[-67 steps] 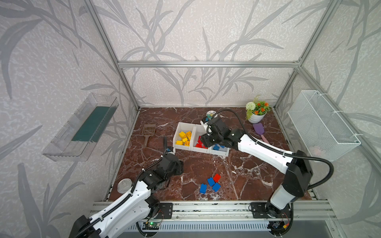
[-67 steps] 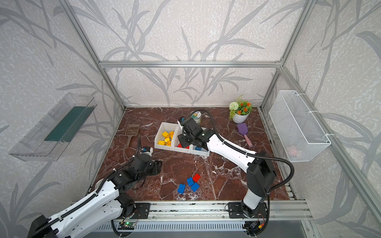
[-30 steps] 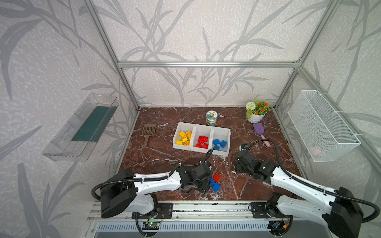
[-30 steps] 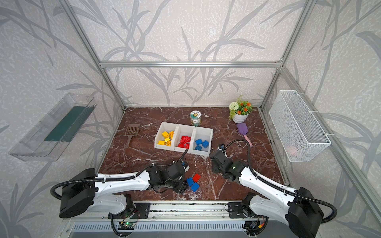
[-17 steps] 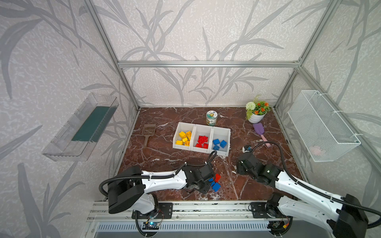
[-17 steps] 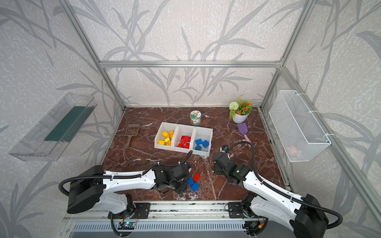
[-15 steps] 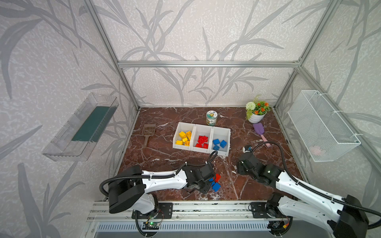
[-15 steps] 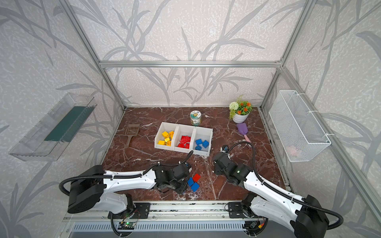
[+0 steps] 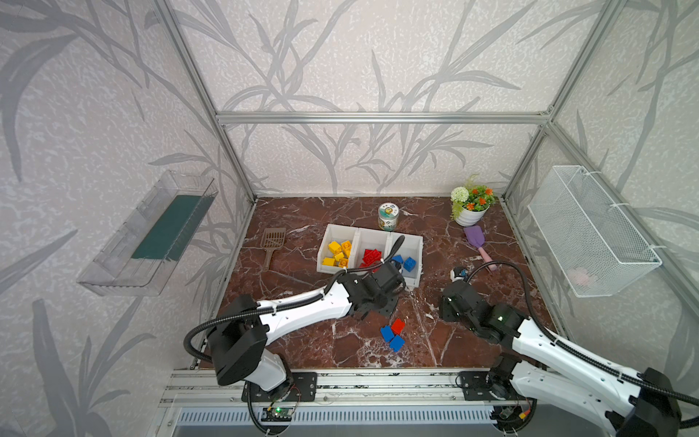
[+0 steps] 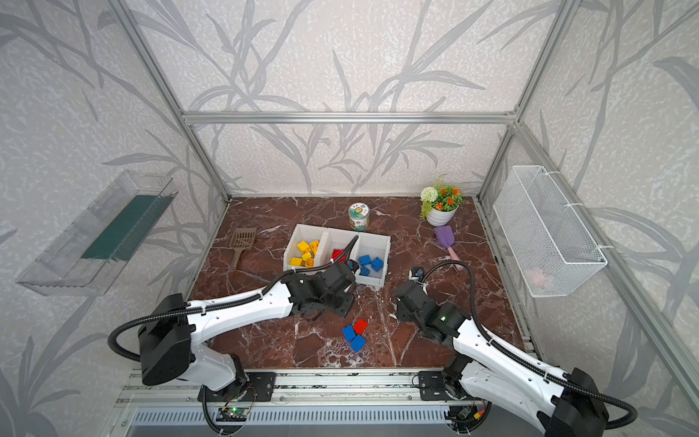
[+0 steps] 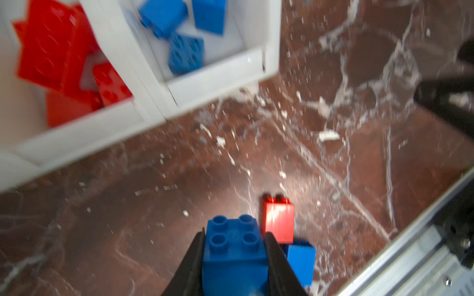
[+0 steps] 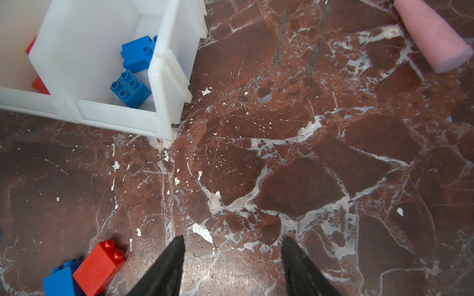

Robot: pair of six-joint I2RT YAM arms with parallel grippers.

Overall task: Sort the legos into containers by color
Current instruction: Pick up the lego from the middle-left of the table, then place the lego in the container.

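Note:
My left gripper point(image 11: 234, 232) is shut on a blue lego point(image 11: 234, 256), held studs-up above the floor just in front of the containers point(image 9: 359, 229). The three joined white bins hold yellow legos point(image 9: 336, 253), red legos point(image 9: 372, 257) and blue legos point(image 9: 404, 262). On the floor in front of the held brick lie a red lego point(image 9: 398, 326) and two blue legos point(image 9: 387, 333), also in a top view point(image 10: 358, 343). My right gripper point(image 12: 232, 243) stands open over bare marble, right of that cluster, with nothing between its fingers.
A jar point(image 9: 388, 216) stands behind the bins and a flower pot point(image 9: 471, 204) at the back right. A purple scoop with a pink handle point(image 9: 477, 239) lies right of the bins, a brown scoop point(image 9: 272, 242) left. A wire basket point(image 9: 590, 234) and a clear tray point(image 9: 151, 234) hang on the side walls.
My left gripper has shut on a blue lego from the floor cluster and carried it up and back toward the bins. The right arm has hardly moved.

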